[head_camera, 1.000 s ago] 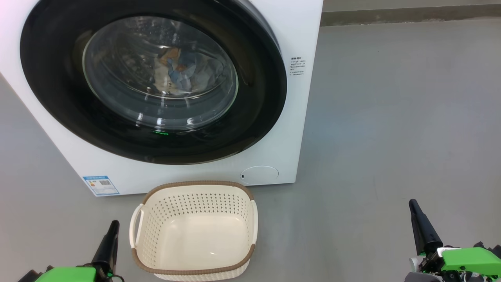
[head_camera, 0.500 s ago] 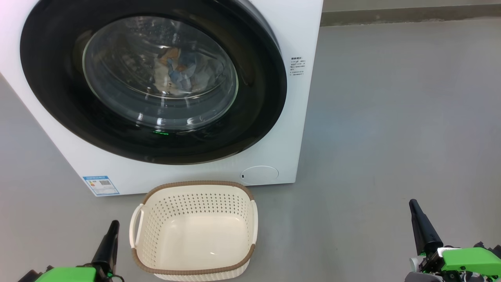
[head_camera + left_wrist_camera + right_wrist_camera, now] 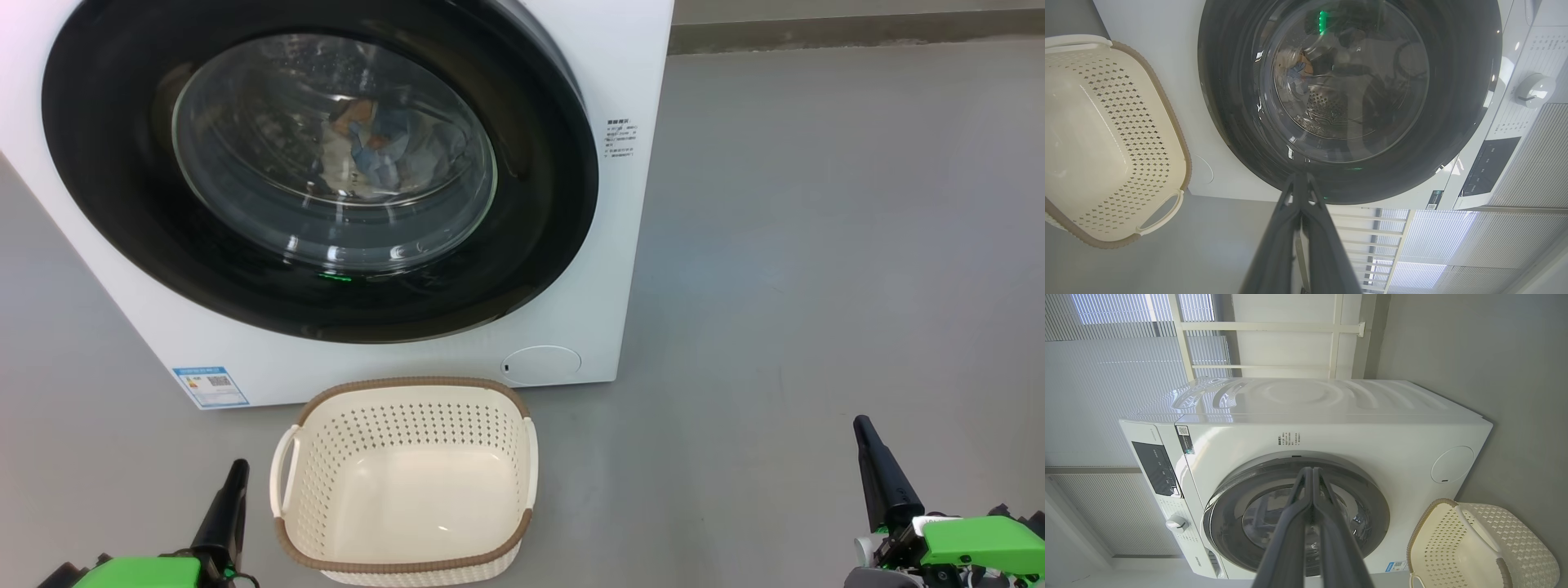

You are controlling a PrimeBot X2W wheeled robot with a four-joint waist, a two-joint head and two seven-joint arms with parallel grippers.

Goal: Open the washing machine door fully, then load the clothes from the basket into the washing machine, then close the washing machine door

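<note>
The washing machine stands white and boxy ahead of me. Its round black door sits flush against the front, shut. Through the glass bowl I see light-blue clothes lying in the steel drum, and again as clothes in the left wrist view. The cream basket stands on the floor in front of the machine, its inside showing bare plastic. My left gripper is shut, just left of the basket. My right gripper is shut, far off to the right over the floor. Both hold nothing.
Grey floor spreads wide to the machine's right, up to a dark skirting. A blue label and a round cap sit low on the front. The control panel and knob are on the machine's top strip.
</note>
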